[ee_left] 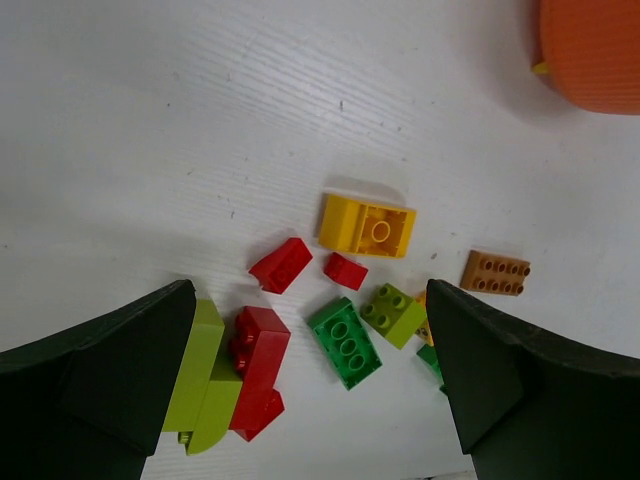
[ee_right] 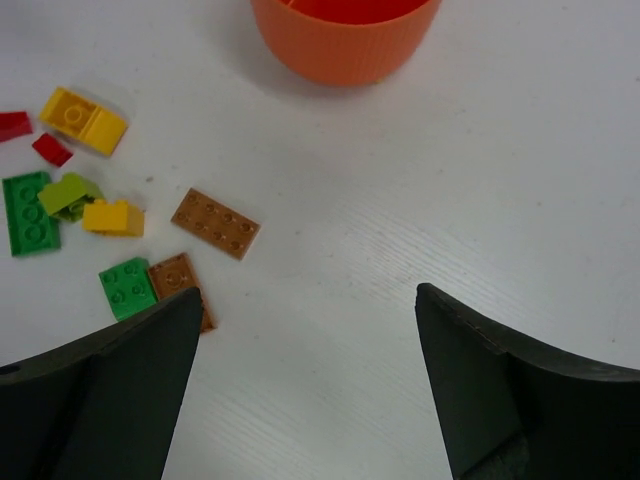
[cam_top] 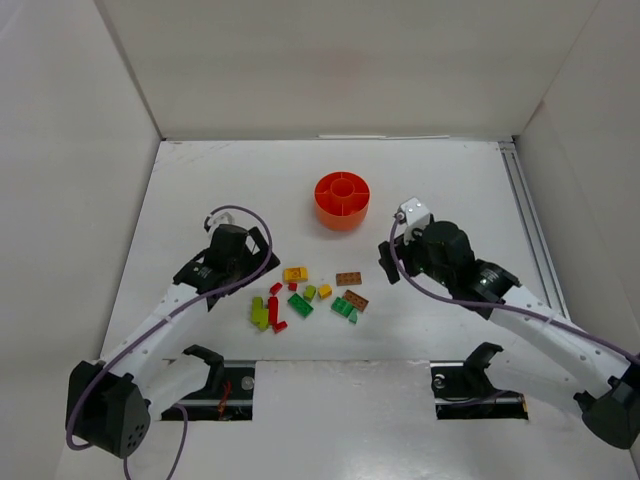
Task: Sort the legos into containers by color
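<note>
The legos lie loose on the white table between my arms: a yellow brick, a brown plate, a green brick, lime pieces and red ones. The orange dish stands behind them with nothing visible in its compartments. My left gripper is open above the pile, with the green brick and a red brick between its fingers, untouched. My right gripper is open over bare table, right of the brown plate, in front of the dish.
White walls enclose the table on the left, back and right. A metal rail runs along the right edge. The arm bases sit at the near edge.
</note>
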Available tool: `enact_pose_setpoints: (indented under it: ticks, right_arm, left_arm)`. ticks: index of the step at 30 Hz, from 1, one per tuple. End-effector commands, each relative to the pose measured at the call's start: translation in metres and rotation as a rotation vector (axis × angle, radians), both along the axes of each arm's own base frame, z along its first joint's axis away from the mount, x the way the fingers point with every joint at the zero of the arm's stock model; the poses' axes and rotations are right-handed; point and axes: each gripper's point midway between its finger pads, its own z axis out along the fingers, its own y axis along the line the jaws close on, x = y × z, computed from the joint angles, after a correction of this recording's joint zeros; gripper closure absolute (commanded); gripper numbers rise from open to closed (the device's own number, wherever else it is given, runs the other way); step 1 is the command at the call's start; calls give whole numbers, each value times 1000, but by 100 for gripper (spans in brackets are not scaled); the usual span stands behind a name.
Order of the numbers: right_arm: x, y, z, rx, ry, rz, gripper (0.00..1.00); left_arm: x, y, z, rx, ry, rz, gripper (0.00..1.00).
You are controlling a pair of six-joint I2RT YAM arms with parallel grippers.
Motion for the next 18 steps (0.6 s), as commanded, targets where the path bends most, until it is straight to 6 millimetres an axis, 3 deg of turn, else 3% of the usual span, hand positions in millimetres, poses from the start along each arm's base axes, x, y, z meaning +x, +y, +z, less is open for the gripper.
enact_pose_setpoints:
  ticks: [1, 4, 5, 7, 9, 14, 15, 18]
  right_arm:
    - [-3, 29, -14, -27, -4, 147, 10]
    - [-10, 42, -31, -77, 30, 197, 14]
    - [-14, 45, -45, -111, 69, 212, 16]
    - [-17, 45, -58, -163, 102, 210, 18]
    - [-21, 38, -83, -234, 191, 196, 18]
    - [-28, 42, -110, -312, 277, 169, 18]
    - [-33, 33, -126, -357, 336, 124, 18]
    - [-35, 32, -137, -400, 355, 94, 18]
  left_arm:
    - [4, -3, 0, -19, -11, 17, 1]
    - [7, -5, 0, -15, -20, -5, 1]
    - [9, -6, 4, -18, -29, -5, 1]
    - [11, -7, 6, -12, -32, -13, 1]
    - [10, -6, 0, 5, -14, -22, 1]
    - [16, -8, 3, 14, -23, -35, 1]
    - [17, -9, 4, 11, -31, -35, 1]
    - [17, -10, 2, 15, -22, -49, 1]
